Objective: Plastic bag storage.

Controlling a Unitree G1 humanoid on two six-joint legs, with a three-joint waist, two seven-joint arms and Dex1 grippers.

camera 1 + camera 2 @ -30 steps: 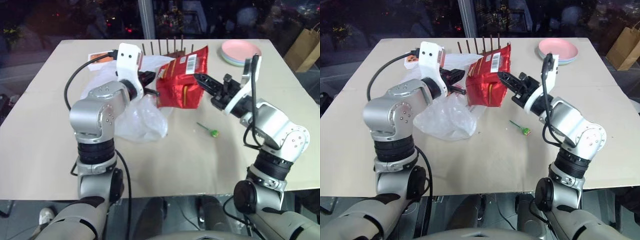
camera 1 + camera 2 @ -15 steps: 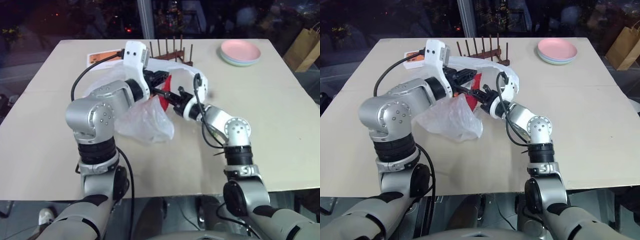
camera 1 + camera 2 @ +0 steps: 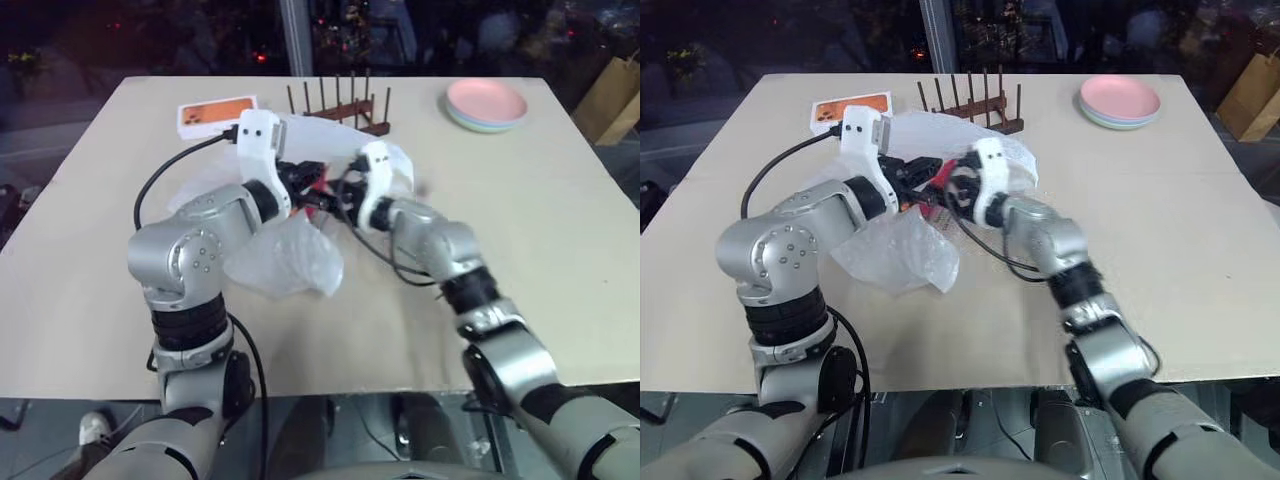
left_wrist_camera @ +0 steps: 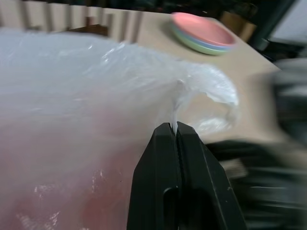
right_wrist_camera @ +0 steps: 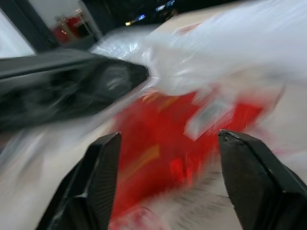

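Two grippers meet over the middle of the worktop (image 3: pixel 560 250). Nearest the robot, the plastic bag (image 3: pixel 290 262) slumps in a crinkled heap on the worktop beside the left arm, with its upper part lifted toward the grippers. Left gripper (image 4: pixel 176 129): jaws fully shut, pinching a thin edge of the bag's film. Right gripper (image 5: pixel 165 158): jaws standing wide apart, nothing between them; just ahead of them lies the red snack packet (image 5: pixel 168 139), seen through or under white film, so apparently inside the bag's mouth.

Judged step: loading the packet into the bag. To do it well, the left pinch should keep the mouth edge raised and taut while the right gripper withdraws straight back, without snagging the film or dragging the packet out.

Bag orientation: long axis runs roughly from the near heap up and away toward the rack, mouth facing the far-right side where the right gripper enters. The exact line of the mouth rim I cannot tell.

Farther back: a wooden peg rack (image 3: pixel 340 108) just behind the bag, an orange-and-white card (image 3: pixel 215 115) at the far left, and a stack of plates (image 3: pixel 486 104) at the far right, well apart from the work.
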